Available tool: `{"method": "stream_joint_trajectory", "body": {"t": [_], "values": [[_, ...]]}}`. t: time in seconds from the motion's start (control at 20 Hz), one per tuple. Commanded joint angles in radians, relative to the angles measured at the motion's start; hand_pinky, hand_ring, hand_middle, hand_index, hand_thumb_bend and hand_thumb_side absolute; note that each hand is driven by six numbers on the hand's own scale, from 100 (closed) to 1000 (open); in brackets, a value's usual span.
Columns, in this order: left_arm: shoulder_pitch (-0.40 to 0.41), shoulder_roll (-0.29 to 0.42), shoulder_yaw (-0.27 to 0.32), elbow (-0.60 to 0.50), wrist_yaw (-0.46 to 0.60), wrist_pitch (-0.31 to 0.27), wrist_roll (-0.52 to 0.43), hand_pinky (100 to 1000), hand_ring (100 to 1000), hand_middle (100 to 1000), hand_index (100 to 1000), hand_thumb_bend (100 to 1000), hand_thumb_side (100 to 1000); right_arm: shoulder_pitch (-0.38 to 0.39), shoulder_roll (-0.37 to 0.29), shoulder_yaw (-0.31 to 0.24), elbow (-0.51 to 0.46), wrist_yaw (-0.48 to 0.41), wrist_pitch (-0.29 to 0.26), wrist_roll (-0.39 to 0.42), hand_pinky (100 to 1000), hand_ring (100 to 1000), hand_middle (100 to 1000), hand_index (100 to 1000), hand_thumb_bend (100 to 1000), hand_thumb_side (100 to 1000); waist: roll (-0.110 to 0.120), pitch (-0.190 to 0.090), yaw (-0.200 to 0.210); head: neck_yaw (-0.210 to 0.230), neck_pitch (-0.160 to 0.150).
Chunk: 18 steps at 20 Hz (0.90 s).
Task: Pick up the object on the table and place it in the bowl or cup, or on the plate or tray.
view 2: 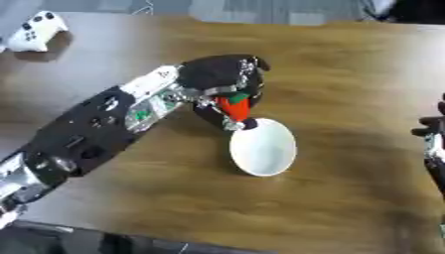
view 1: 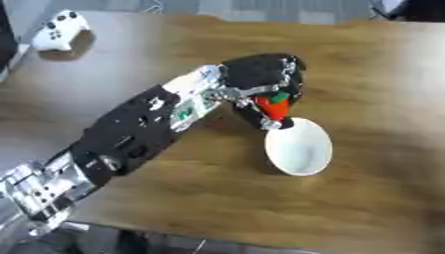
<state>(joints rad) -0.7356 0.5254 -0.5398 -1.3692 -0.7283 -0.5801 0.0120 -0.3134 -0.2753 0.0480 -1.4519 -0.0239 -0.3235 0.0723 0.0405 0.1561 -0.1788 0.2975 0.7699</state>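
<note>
A white controller (view 1: 59, 31) lies idle at the table's (view 1: 374, 74) far left corner, while the left hand (view 1: 260, 79), fingers curled round a red, green-topped object (view 1: 275, 105), holds it just at the white bowl's (view 1: 300, 146) far left rim, seemingly to drop it in; the right hand (view 2: 432, 144) waits at the right edge, its fingers unclear.

Light falls soft and even over my table (view 1: 374, 69), with a pale sheen washing the wood toward the upper left of the frame. The white bowl (view 1: 300, 149) at centre glares bright enough that its inside shows almost no shading. My left hand (view 1: 260, 74) throws a dim, short shadow on the wood just below it. Everything looks slightly smeared; edges along my forearm are soft. The white controller (view 1: 59, 31) in the upper left drops a small dark shadow at its right.
</note>
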Motion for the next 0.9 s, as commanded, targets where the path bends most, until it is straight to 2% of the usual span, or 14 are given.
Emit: {"method": "stream_joint_trajectory", "body": {"t": [0.05,0.3,0.7,0.9], "values": [[-0.035,0.008,-0.021,-0.001,0.020,-0.024,-0.015,852,168,249,364,325,100,-0.004,-0.029,-0.001,-0.025,0.000,0.005,0.002,670,1000,977,633,100,388,0.004,-0.022,0.004,-0.017,0.000],[-0.061,0.013,-0.042,-0.012,0.071,-0.026,-0.047,852,168,250,364,325,100,-0.001,-0.034,0.000,-0.023,0.005,0.006,0.002,670,1000,977,633,100,388,0.016,-0.028,0.009,-0.022,0.000],[-0.065,-0.004,-0.044,-0.015,0.090,-0.020,-0.065,876,196,264,379,346,100,-0.001,-0.032,0.000,-0.023,0.007,0.007,0.002,670,1000,977,634,100,389,0.018,-0.029,0.003,-0.024,0.000],[-0.063,-0.008,-0.041,-0.008,0.087,-0.022,-0.064,902,222,285,399,361,143,-0.001,-0.032,0.000,-0.024,0.006,0.007,0.002,670,1000,977,633,100,389,0.019,-0.028,0.000,-0.025,0.000]]}}
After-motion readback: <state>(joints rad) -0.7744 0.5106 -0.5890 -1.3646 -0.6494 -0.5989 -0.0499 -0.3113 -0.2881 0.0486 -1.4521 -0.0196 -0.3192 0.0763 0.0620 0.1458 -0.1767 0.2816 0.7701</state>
